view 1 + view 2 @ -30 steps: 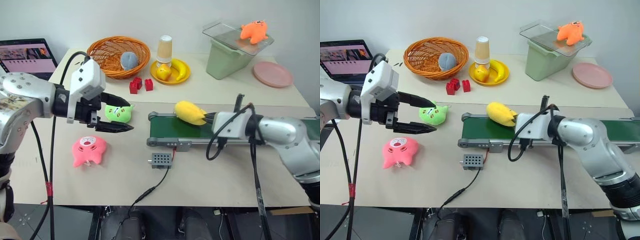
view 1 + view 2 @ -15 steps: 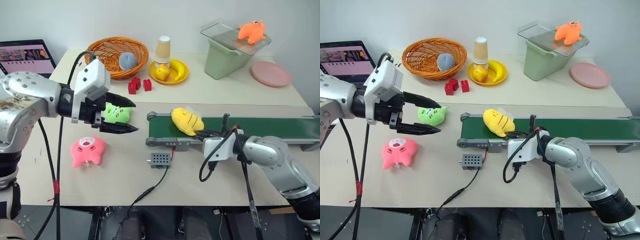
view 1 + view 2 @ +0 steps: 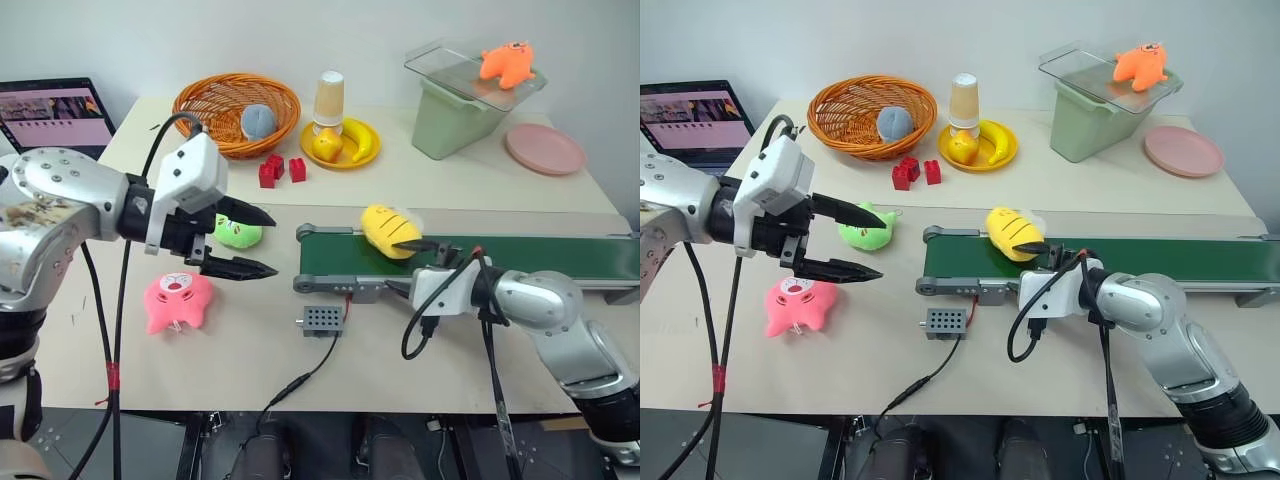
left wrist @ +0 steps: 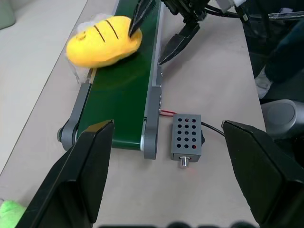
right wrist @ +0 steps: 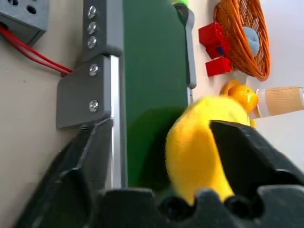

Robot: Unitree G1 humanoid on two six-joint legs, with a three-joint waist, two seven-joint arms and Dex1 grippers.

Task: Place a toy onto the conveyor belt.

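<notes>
Pale tabletop (image 3: 470, 340) against a plain light wall, pretty cluttered up top. The conveyor belt (image 3: 520, 255) ran across the right half of the frame, dark green in its grey frame, and the yellow plush toy (image 3: 390, 229) sat on its left end. The right gripper (image 3: 418, 263) was right beside the toy with its fingers spread apart, one black tip over the plush and the other down by the frame's near edge, not clamped on anything. Just below the belt's left end sat the little grey control box (image 3: 322, 320), with a red wire (image 3: 349, 300) running up to the frame.

Left of centre, the left gripper (image 3: 252, 243) hovered over the table with its jaws wide apart, empty. A green plush (image 3: 238, 232) peeked out between its fingers, and a pink plush (image 3: 177, 300) lay just below it.

Along the top: an orange wicker basket (image 3: 237, 112), red blocks (image 3: 281, 169), a yellow plate (image 3: 341, 143) with a paper cup (image 3: 329, 98), a green bin (image 3: 463, 100) with an orange toy (image 3: 505, 62) on its lid, and a pink plate (image 3: 545, 148). A laptop (image 3: 55, 112) was at upper left.
</notes>
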